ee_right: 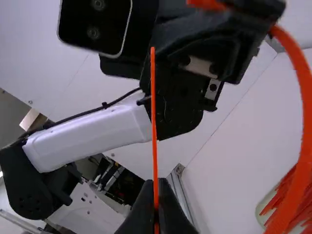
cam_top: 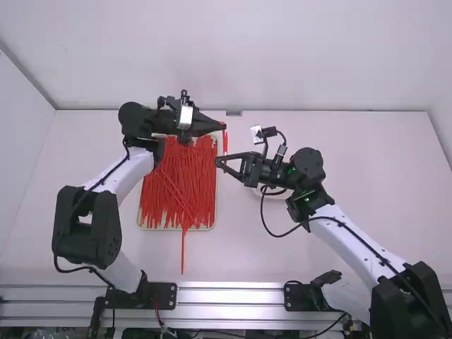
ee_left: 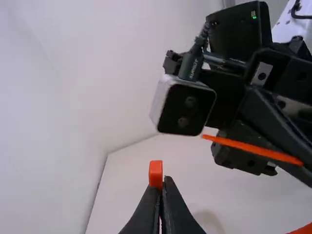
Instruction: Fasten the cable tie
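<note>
while the cable tie [cam_top: 225,141] is bent in a loop in the air just beside the pile of red ties [cam_top: 180,185], i see my left gripper [ee_left: 159,187] pinched on its head and my right gripper [ee_right: 155,184] clamped on its strap.

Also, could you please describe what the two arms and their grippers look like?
The left arm and right arm have white links and bulky black joints. The left gripper and right gripper are black, tapering to slim pointed fingers. Each wrist carries a boxy camera; a black cable loops beside the right arm, where a green light glows.
</note>
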Robot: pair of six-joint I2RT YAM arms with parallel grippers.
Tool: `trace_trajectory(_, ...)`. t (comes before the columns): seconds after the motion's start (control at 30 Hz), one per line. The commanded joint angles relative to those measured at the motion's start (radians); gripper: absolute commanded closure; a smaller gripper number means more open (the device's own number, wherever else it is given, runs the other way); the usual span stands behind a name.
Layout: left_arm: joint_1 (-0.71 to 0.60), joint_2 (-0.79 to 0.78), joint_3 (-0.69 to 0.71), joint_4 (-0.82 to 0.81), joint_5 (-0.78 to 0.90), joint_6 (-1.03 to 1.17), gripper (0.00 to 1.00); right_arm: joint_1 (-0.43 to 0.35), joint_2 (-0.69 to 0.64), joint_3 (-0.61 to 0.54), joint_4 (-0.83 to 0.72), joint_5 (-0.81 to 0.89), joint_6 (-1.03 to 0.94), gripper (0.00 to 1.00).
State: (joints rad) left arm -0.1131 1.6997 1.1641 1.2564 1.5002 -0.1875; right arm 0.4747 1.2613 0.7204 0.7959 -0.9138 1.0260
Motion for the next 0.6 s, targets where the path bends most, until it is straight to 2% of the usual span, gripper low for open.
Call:
trace_trajectory(0.0, 0.002, -0.007, -0.027, 0.046, 0.0, -0.027, 0.99, 0.01, 0.002, 0.019, 0.011, 0.027, 0.012, 1.0)
trace_trajectory(0.13, 0.0, -0.007, -0.065, 0.232, -0.008, -0.129, 0.99, 0.011, 0.018, 0.019, 0.011, 0.059, 0.018, 1.0)
trace_trajectory(0.27, 0.0, -0.007, -0.083, 0.337, -0.045, -0.211, 0.98, 0.011, 0.04, 0.019, 0.014, 0.057, 0.024, 1.0)
trace_trajectory(0.57, -0.002, -0.007, -0.086, 0.327, -0.053, -0.209, 0.99, 0.056, 0.087, 0.019, 0.117, 0.051, 0.06, 1.0)
